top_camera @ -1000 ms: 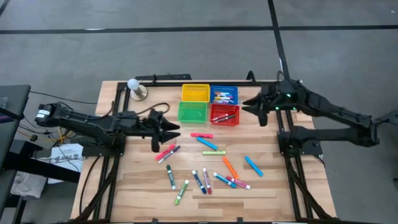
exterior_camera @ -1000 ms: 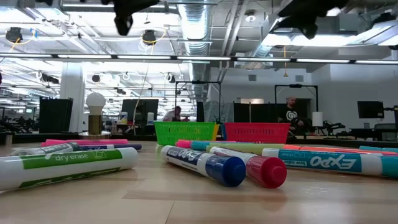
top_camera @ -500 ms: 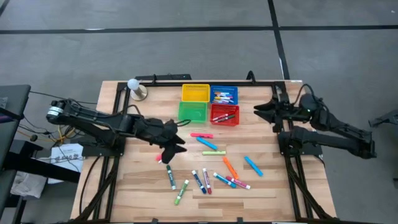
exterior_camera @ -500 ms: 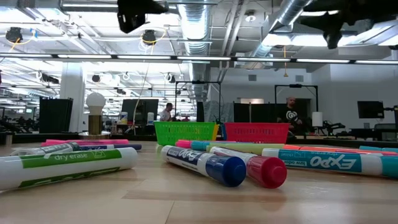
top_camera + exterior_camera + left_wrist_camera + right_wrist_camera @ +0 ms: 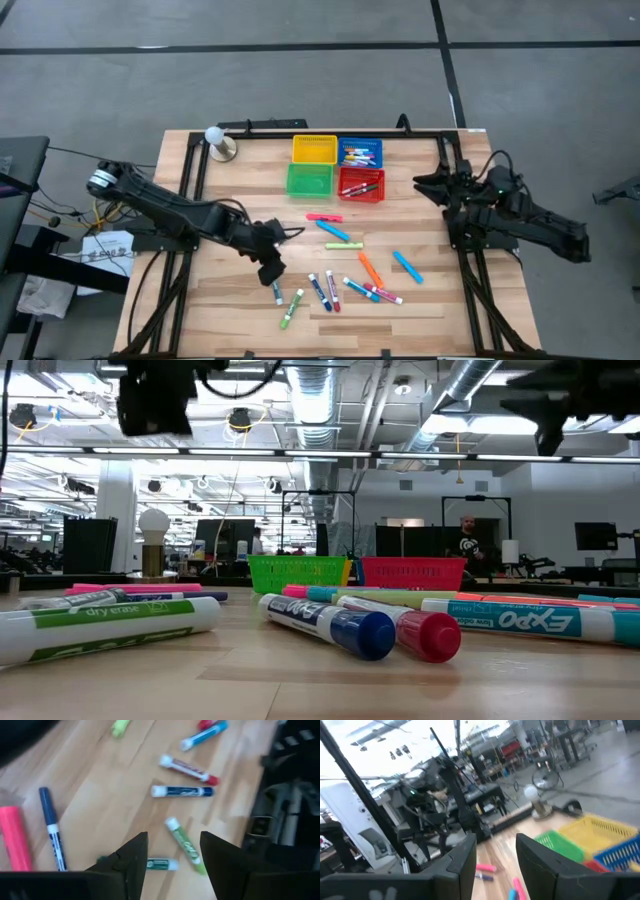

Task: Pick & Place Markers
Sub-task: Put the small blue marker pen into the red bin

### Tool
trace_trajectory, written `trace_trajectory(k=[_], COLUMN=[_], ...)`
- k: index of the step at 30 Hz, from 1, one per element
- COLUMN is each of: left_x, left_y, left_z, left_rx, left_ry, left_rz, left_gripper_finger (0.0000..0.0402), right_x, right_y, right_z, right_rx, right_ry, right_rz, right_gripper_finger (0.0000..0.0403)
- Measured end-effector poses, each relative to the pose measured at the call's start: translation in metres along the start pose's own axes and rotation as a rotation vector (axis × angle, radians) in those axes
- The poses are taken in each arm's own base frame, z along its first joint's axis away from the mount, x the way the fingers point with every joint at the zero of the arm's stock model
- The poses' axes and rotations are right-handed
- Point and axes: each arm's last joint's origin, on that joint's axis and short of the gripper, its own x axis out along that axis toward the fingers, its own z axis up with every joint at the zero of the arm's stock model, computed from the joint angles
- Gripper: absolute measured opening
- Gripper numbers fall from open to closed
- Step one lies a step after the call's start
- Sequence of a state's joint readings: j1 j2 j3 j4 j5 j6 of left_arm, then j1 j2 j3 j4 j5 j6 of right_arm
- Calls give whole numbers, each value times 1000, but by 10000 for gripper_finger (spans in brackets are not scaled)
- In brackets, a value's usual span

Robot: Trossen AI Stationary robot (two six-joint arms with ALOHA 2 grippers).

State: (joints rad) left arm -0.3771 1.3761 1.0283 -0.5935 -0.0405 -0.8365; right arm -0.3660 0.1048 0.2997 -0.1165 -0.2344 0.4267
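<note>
Left gripper (image 5: 270,268) reaches low over the table (image 5: 230,300), fingers partly open and empty, markers (image 5: 330,285) scattered just ahead. Right gripper (image 5: 430,185) waits at the table's edge, fingers parted, empty.

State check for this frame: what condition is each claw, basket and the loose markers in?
Left claw: open, empty, above loose markers.
Right claw: open, empty, at table's right edge.
Blue basket: holds markers.
Red basket: holds markers.
Yellow basket: looks empty.
Green basket: looks empty.
</note>
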Motion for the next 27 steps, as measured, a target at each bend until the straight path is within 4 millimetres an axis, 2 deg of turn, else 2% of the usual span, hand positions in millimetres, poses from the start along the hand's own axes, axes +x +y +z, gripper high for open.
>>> trace_trajectory(k=[8,13,21,27], left_x=[43,63,79,85], left_y=[13,29,42,47], left_z=[0,1,2,2], left_rx=[-28,-60,-88,-64], left_ry=[91,135,165,160], left_rz=[145,221,279,319], left_gripper_finger=[180,180,180,180], right_x=[6,8,11,11], right_y=[-13,-18,-22,-23], right_z=[-32,-49,-64,-65], right_rx=[42,48,78,72], right_ry=[87,152,178,159], right_rz=[-15,-5,-47,-101], right_gripper_finger=[129,129,129,129])
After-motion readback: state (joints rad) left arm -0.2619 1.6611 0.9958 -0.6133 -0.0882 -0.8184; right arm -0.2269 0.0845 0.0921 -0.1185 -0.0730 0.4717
